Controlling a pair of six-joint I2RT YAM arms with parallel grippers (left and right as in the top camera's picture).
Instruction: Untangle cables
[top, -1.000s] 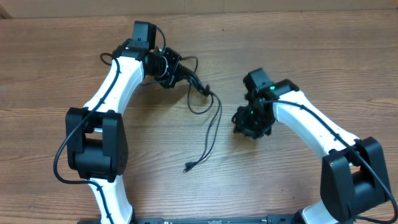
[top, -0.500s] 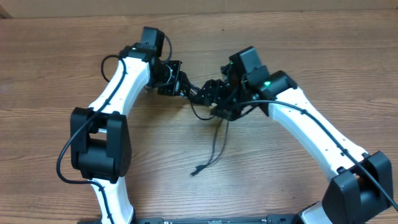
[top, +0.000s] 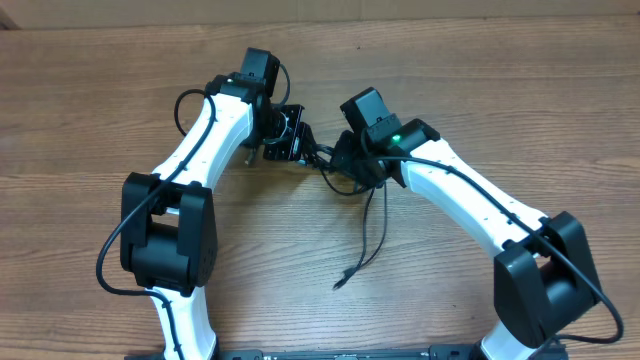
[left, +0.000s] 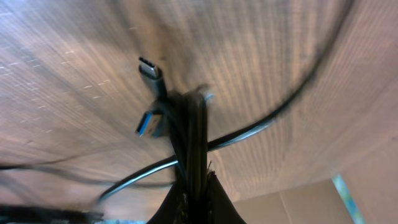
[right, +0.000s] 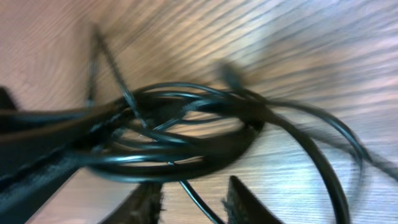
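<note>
The cables (top: 322, 157) are thin black cords bunched between my two grippers at the table's upper middle. One strand (top: 368, 245) trails down to a small plug tip. My left gripper (top: 292, 143) is shut on the bundle (left: 191, 134), which stands out of its jaws with a USB-C tip (left: 150, 68) and a blue USB plug (left: 146, 124). My right gripper (top: 350, 165) is open just right of the bundle. In the right wrist view a coil of cables (right: 186, 134) lies just ahead of its fingers (right: 193, 202), and one thin strand runs between them.
The wooden table (top: 480, 90) spans the whole overhead view. Thicker black arm cables loop beside the left arm (top: 185, 100). Both white arms reach in from the front corners.
My right gripper has swung left and up from the table's right middle to the bundle. My left gripper has shifted down with the cables. The trailing strand has slid right.
</note>
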